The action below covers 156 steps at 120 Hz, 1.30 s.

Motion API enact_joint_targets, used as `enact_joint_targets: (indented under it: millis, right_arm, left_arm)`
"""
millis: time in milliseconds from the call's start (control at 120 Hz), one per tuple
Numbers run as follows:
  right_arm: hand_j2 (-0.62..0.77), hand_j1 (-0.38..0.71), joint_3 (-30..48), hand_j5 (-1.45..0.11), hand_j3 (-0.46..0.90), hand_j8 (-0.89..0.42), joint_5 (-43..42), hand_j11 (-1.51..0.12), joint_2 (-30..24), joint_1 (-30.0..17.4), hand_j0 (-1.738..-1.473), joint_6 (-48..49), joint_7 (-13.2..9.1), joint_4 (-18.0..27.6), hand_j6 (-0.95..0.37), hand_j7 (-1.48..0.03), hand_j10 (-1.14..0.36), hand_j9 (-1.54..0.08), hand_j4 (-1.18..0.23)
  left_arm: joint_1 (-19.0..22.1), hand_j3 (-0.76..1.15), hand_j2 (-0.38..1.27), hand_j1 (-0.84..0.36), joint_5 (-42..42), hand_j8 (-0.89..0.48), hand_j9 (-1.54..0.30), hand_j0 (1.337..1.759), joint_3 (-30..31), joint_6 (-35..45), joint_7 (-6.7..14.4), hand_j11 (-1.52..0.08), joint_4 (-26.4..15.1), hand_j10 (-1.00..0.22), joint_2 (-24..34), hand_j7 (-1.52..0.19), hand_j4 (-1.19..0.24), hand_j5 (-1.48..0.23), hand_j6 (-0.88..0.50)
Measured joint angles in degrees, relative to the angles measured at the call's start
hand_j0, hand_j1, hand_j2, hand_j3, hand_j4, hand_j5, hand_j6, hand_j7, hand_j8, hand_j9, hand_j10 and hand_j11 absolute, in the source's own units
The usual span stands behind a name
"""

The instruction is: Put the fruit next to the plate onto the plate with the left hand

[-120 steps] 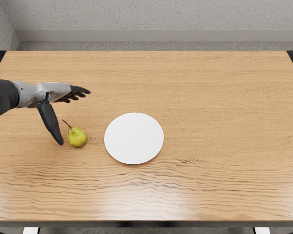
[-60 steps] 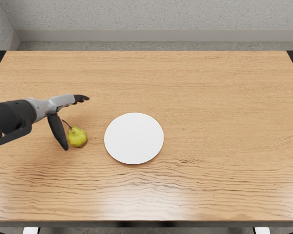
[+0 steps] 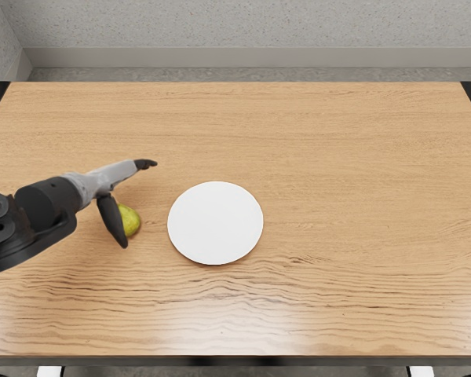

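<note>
A yellow-green pear (image 3: 131, 220) lies on the wooden table just left of a round white plate (image 3: 215, 222), with a small gap between them. My left hand (image 3: 124, 196) reaches in from the left edge and is over the pear. Its fingers are spread: the dark thumb (image 3: 112, 220) hangs down across the pear's left side, while the other fingers (image 3: 144, 165) stretch out behind the fruit. The hand hides the pear's stem and left half. Nothing lies on the plate. The right arm is out of view.
The table (image 3: 337, 157) spreads wide to the right and back of the plate. Its front edge runs along the bottom of the view. A grey wall and floor strip lie beyond the far edge.
My left arm has come down and forward, with the forearm now low in the view. The open hand has shifted right over the pear, and the thumb now covers its left side. The pear and plate have not moved.
</note>
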Motion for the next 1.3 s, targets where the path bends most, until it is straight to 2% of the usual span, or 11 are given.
enact_joint_targets:
  millis: [183, 417, 767, 1300]
  right_arm:
    - [0.0, -0.35, 0.0, 0.0, 0.0, 0.0, 0.0, 0.0, 0.0, 0.01, -1.658, 0.0, 0.0, 0.0, 0.0, 0.0, 0.0, 0.0, 0.0]
    - [0.0, -0.35, 0.0, 0.0, 0.0, 0.0, 0.0, 0.0, 0.0, 0.04, -1.658, 0.0, 0.0, 0.0, 0.0, 0.0, 0.0, 0.0, 0.0]
    - [0.0, -0.35, 0.0, 0.0, 0.0, 0.0, 0.0, 0.0, 0.0, 0.12, -1.658, 0.0, 0.0, 0.0, 0.0, 0.0, 0.0, 0.0, 0.0]
    - [0.0, -0.35, 0.0, 0.0, 0.0, 0.0, 0.0, 0.0, 0.0, 0.28, -1.658, 0.0, 0.0, 0.0, 0.0, 0.0, 0.0, 0.0, 0.0]
  left_arm:
    - [0.21, 0.0, 0.02, 0.27, 2.24, -0.07, -0.08, 1.658, 1.45, 1.89, 0.0, -0.08, 0.46, -0.07, -0.53, -0.08, -0.07, -0.08, -0.07]
    - [3.7, 0.0, 0.02, 0.28, 5.1, -0.09, -0.09, 1.658, 2.03, 4.81, 0.0, -0.08, 0.65, -0.09, -0.65, -0.09, -0.08, -0.09, -0.09]
    - [3.63, 0.0, 0.02, 0.27, 6.28, -0.08, -0.09, 1.658, 2.04, 6.73, 0.0, -0.09, 1.3, -0.07, -0.26, -0.09, -0.07, -0.09, -0.08]
    - [3.93, 0.0, 0.03, 0.19, 6.32, -0.14, -0.17, 1.658, 2.26, 6.9, 0.0, -0.17, 3.66, -0.14, -1.38, -0.17, -0.14, -0.17, -0.14]
